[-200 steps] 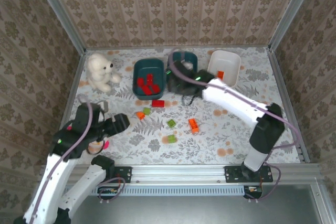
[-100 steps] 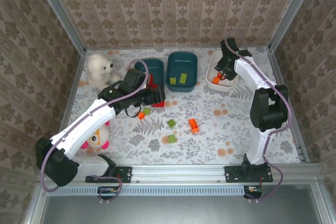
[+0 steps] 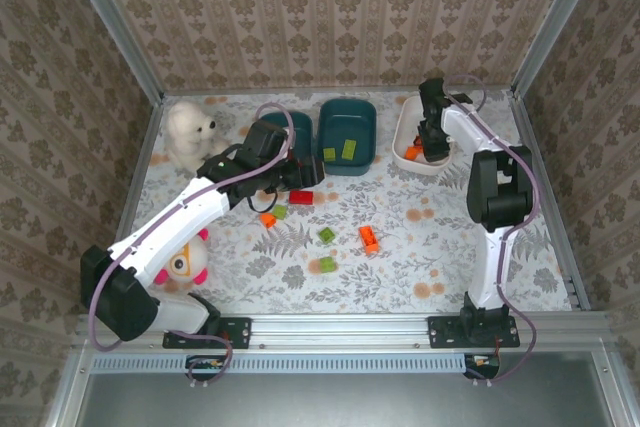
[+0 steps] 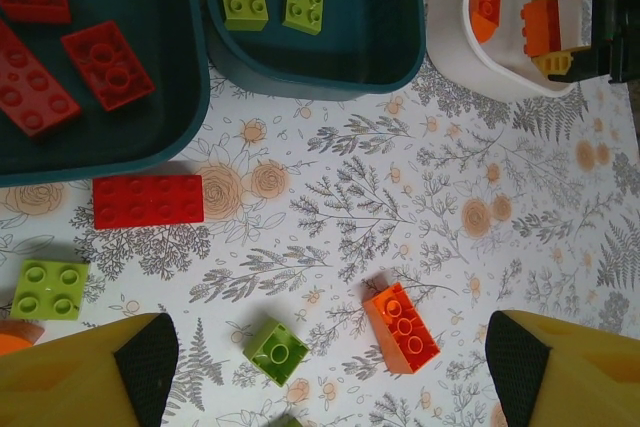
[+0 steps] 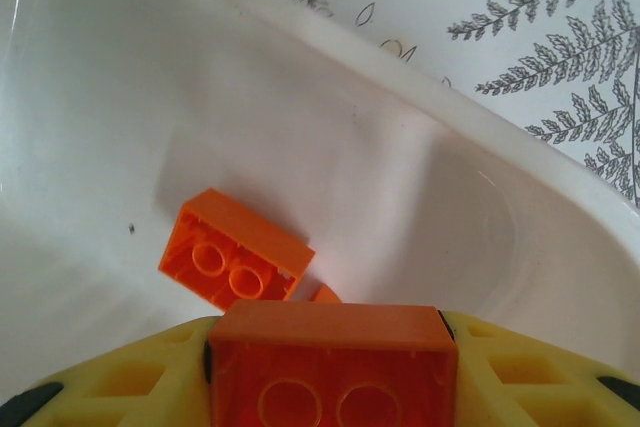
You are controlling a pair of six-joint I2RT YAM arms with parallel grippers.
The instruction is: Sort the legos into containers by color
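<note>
While an orange brick (image 5: 330, 367) is pinched by the right gripper (image 3: 432, 144) above the white tub (image 5: 350, 167), six legos (image 4: 148, 200) are left unsorted on the table (image 4: 400, 197) beside that tub, below the spread-jawed left gripper (image 4: 330, 359).

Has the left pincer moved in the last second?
Yes. The left pincer moved from the near left, back and rightward, toward the middle teal tub.

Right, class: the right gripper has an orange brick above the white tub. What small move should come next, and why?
Probably open the right gripper and release the held orange brick. It is clamped between the fingers directly over the white tub, where another orange brick already lies, so dropping it there should match the colours.
</note>
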